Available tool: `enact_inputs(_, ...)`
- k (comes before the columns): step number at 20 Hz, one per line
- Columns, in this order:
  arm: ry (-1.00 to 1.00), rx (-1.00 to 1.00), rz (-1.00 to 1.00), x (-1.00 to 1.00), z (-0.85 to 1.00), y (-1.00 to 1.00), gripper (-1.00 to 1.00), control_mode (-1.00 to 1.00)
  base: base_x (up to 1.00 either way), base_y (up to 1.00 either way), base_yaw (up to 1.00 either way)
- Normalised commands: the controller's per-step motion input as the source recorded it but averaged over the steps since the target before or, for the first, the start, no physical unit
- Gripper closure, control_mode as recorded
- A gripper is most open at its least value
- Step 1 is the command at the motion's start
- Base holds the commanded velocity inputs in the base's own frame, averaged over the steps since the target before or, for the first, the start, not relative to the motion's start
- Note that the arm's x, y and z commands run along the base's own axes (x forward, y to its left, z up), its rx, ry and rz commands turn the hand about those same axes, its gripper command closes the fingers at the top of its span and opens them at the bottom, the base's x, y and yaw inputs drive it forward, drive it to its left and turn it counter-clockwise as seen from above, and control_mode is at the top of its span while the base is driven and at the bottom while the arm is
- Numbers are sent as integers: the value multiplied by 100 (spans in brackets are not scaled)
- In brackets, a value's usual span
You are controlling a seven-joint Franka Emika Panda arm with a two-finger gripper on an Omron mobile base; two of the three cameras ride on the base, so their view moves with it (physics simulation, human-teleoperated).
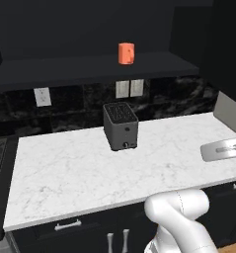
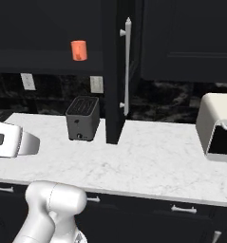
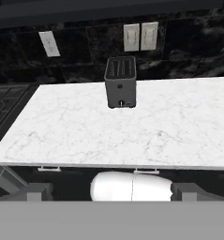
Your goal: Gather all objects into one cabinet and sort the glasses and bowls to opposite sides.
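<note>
One salmon-orange cup point(image 1: 126, 53), upright on the floor of the open black upper cabinet point(image 1: 95, 69), near its front edge. One cabinet door point(image 2: 116, 71), swung open, with one vertical silver bar handle point(image 2: 127, 66). One dark two-slot toaster point(image 1: 120, 126) toward the rear edge of the white marble counter point(image 1: 65, 173). Gripper point(image 3: 111, 197) fully open, holding nothing. Three wall plates on the backsplash.

No readable text, label, brand or number is found — the toaster point(image 1: 120, 125) and the wall plates point(image 3: 140, 36) are unmarked.
</note>
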Motion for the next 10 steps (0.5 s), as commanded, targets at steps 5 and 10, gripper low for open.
enact_inputs(5, 0, 0, 0, 0, 0, 0, -100, 100, 5, 8, 31)
enact_inputs(10, 0, 0, 0, 0, 0, 0, -100, 100, 5, 4, 6)
